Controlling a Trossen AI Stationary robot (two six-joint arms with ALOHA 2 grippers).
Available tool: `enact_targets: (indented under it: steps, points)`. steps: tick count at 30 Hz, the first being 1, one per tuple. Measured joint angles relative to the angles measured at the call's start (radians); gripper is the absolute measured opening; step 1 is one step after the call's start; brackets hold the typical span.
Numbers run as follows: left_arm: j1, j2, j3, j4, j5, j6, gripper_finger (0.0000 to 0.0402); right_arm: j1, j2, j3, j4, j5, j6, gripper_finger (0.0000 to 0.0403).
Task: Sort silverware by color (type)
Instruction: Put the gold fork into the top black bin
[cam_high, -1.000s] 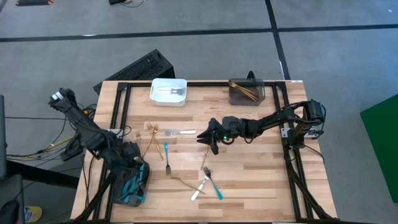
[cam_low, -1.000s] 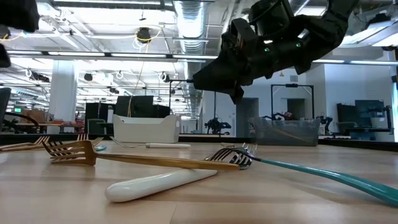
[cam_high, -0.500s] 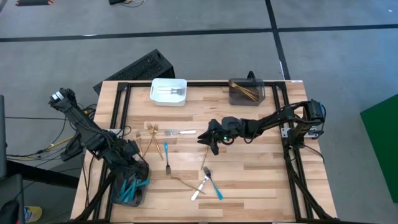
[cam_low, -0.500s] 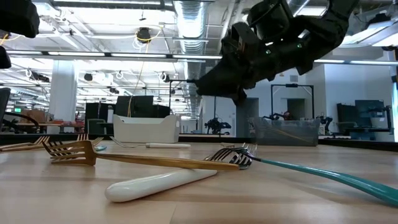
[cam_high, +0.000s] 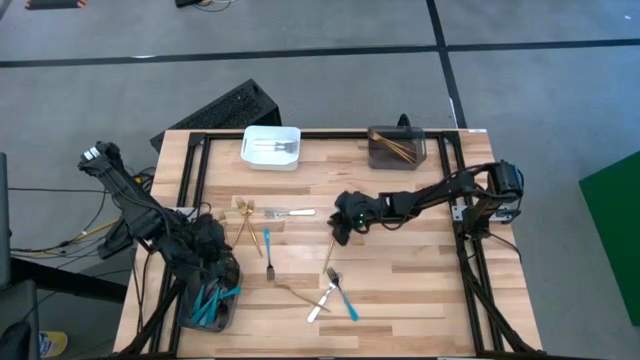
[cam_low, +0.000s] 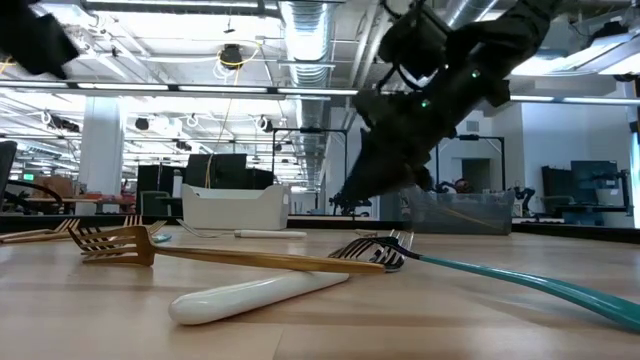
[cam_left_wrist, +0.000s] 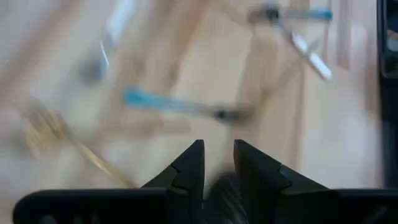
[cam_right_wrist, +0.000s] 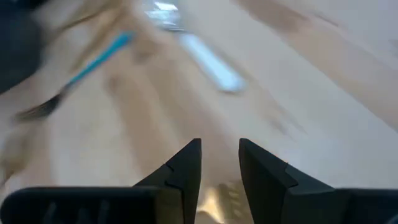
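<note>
Right pincer (cam_high: 341, 234) points down at mid-bench, fingers (cam_right_wrist: 186, 171) parted by a narrow gap with nothing between them, over a gold fork (cam_high: 329, 254) lying on the pale wooden slatted bench (cam_high: 420, 290).

Left pincer (cam_high: 212, 240) sits at the left edge above a dark bin of blue-handled cutlery (cam_high: 210, 300), fingers slightly apart and empty.

Loose silverware: blue-handled fork (cam_high: 267, 252), white-handled fork (cam_high: 289, 212), crossed pieces (cam_high: 335, 293) near the front.
</note>
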Motion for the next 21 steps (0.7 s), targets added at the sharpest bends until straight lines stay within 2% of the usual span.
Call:
enact_targets:
  steps: [3, 5, 9, 14, 17, 21]
  points:
    - [0.0, 0.0, -0.007, 0.048, -0.181, 0.154, 0.0073, -0.012, 0.0, 0.011, -0.099, 0.034, 0.141, 0.0131]
    - [0.0, 0.0, -0.025, 0.083, -0.304, 0.193, 0.0073, -0.008, 0.0, 0.012, -0.137, 0.035, 0.194, 0.0126]
    - [0.002, 0.001, -0.083, 0.153, -0.511, 0.188, 0.0073, 0.029, 0.0, 0.014, -0.191, 0.084, 0.247, 0.0118]
    - [0.002, 0.001, -0.161, 0.209, -0.631, 0.144, 0.0073, 0.079, -0.001, 0.014, -0.239, 0.18, 0.343, 0.0116]
    - [0.002, 0.001, -0.213, 0.249, -0.729, 0.114, 0.0073, 0.083, -0.001, 0.014, -0.219, 0.166, 0.383, 0.0118]
    - [0.004, 0.001, -0.273, 0.283, -0.951, 0.063, 0.0073, 0.072, -0.001, 0.014, -0.095, 0.099, 0.367, 0.0119]
